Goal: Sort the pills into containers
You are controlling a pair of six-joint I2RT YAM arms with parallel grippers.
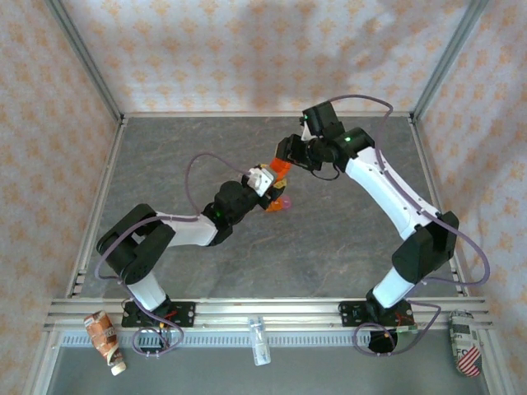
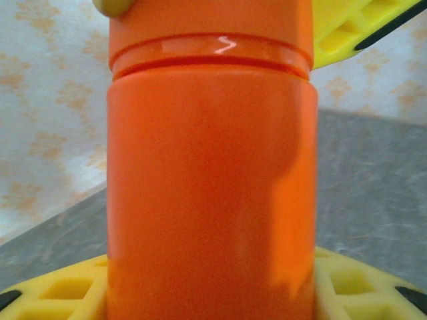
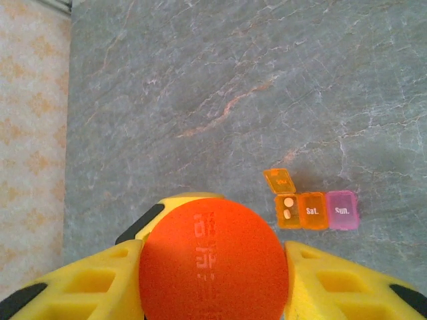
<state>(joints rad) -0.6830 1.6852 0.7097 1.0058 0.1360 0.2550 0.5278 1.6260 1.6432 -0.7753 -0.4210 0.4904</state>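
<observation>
**Cap pinched from above, pill box off to one side**

Cap (image 3: pixel 213 263), orange-red and round, sits closest to the right wrist camera. The right gripper (image 3: pixel 215 250) pinches it, yellow fingers pressed on both its sides. Under it the orange bottle (image 2: pixel 210 187) stands upright, clamped at its body by the left gripper (image 2: pixel 210 293), a finger tight against each flank. Both are held above the table (image 3: pixel 200 80), near its middle.

The box (image 3: pixel 312 211) lies flat on the table below, apart from both grippers. From the right gripper it lies off to the right and a little ahead, and its long axis runs across that view, left to right. In the top view it shows just beside the left gripper, so the left arm looks the nearer.

It is a small translucent strip of joined compartments. One orange compartment has its lid (image 3: pixel 280 180) flipped up and two pale pills (image 3: pixel 287 207) inside. The orange one marked Sat. and the pink one marked Sun. are both shut. By the look of it, the cap must come off before the bottle can tip toward the open compartment.
</observation>
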